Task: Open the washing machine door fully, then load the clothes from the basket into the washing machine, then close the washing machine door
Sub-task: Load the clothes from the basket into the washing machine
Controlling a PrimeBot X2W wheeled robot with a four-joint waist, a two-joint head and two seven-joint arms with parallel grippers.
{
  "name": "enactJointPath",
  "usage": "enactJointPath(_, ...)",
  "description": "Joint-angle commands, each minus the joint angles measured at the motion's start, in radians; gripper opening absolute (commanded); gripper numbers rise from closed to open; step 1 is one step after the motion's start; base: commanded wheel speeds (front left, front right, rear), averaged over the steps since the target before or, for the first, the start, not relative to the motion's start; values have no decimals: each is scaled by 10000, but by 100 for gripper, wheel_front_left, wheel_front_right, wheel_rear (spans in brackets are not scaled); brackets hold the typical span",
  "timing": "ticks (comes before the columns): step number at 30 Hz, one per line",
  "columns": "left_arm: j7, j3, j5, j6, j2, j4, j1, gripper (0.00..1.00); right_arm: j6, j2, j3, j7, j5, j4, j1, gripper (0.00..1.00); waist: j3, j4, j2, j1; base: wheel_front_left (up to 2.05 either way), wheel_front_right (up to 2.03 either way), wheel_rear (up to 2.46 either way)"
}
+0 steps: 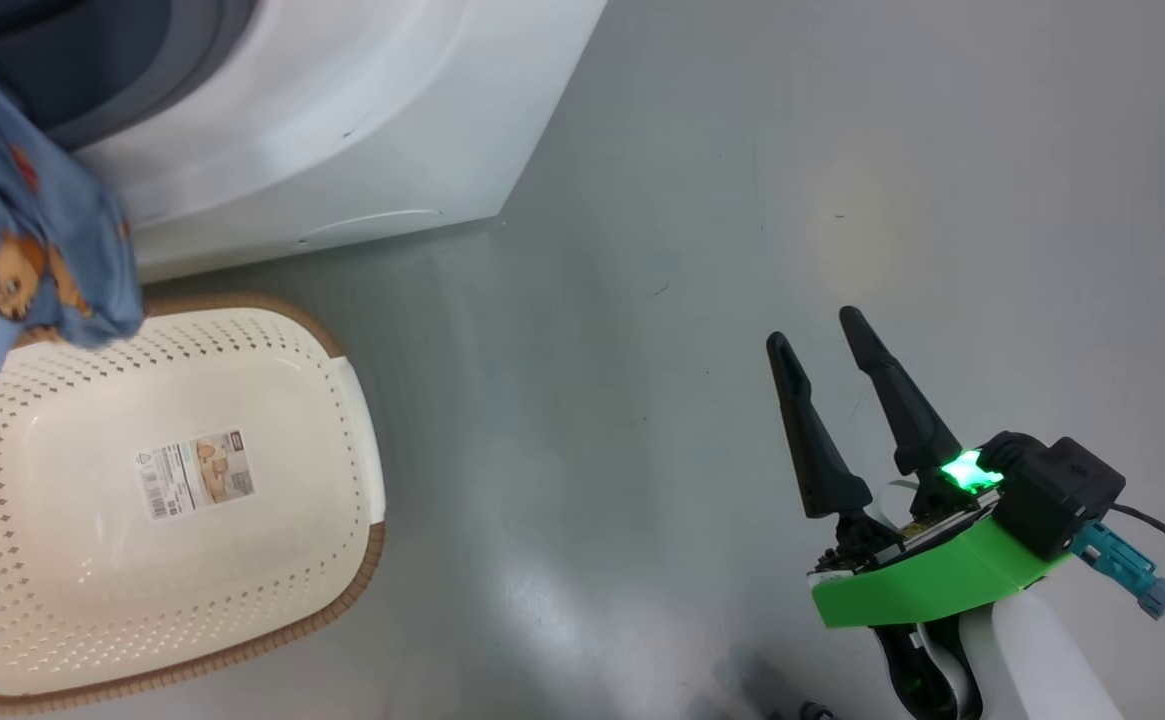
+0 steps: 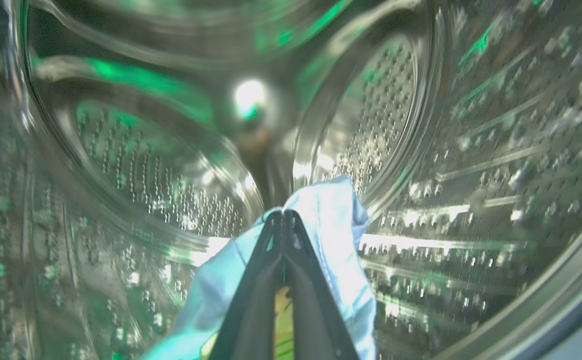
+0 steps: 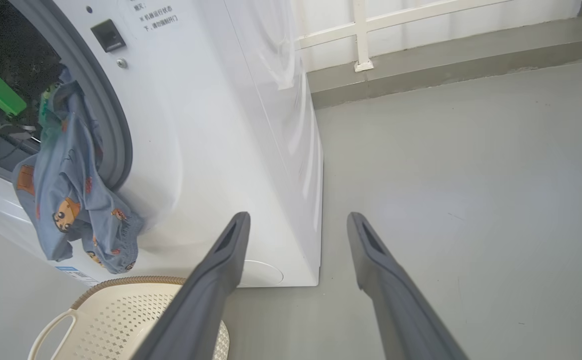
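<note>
Left tool (image 2: 283, 215) inside the washing machine (image 2: 470, 150) — pinching the clothes (image 2: 338, 225)

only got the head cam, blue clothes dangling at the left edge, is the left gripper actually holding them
observer: Yes. The left wrist view has the left gripper shut on the clothes, with pale blue fabric pinched at its fingertips.
operator: is it in the machine yet
observer: The fingertips are inside the drum; its perforated steel wall curves around them.
operator: so the whole bundle is in?
observer: No. From the right wrist view, most of the fabric hangs out over the grey gasket and down the white front of the washing machine.
</note>
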Motion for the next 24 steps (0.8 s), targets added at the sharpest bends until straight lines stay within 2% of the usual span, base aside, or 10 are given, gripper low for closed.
enactJointPath(1, -50, 148, 106, -8, 374, 183, 124, 0, 16, 38, 240, -48, 54, -216, -11, 100, -17, 5, 0, 0, 0, 0, 0)
enactJointPath(3, -50, 7, 188, -23, 351, 524, 81, 0, 16, 38, 264, -48, 62, -209, -21, 100, -13, 12, 0, 0, 0, 0, 0)
enactJointPath(4, -50, -10, 110, -28, 302, 815, 60, 3, 16, 38, 264, -48, 65, -204, -25, 100, -23, 21, 0, 0, 0, 0, 0)
enactJointPath(5, -50, -144, 104, -32, 268, 997, 8, 25, 16, 38, 255, -48, 68, -201, -24, 100, -24, 31, 0, 0, 0, 0, 0)
enactJointPath(6, -50, -144, 104, -32, 268, 997, 8, 25, 16, 38, 255, -48, 68, -201, -24, 100, -24, 31, 0, 0, 0, 0, 0)
enactJointPath(7, -50, -257, 97, -34, 262, 1081, -51, 50, 16, 38, 246, -48, 71, -200, -26, 100, -25, 40, 0, 0, 0, 0, 0)
enactJointPath(8, -50, -367, -95, -36, 202, 1351, -112, 100, 16, 38, 231, -48, 68, -192, -25, 100, -38, 68, 0, 0, 0, 0, 0)
enactJointPath(15, -50, -703, -561, -38, 90, 1587, -194, 100, 16, 39, 187, -48, 31, -198, -57, 100, -51, 212, 0, 0, 0, 0, 0)
enactJointPath(24, -51, -377, -941, -39, -175, 993, 486, 100, 16, 39, 63, -48, -74, -203, -90, 100, -117, 522, 0, 0, 0, 0, 0)
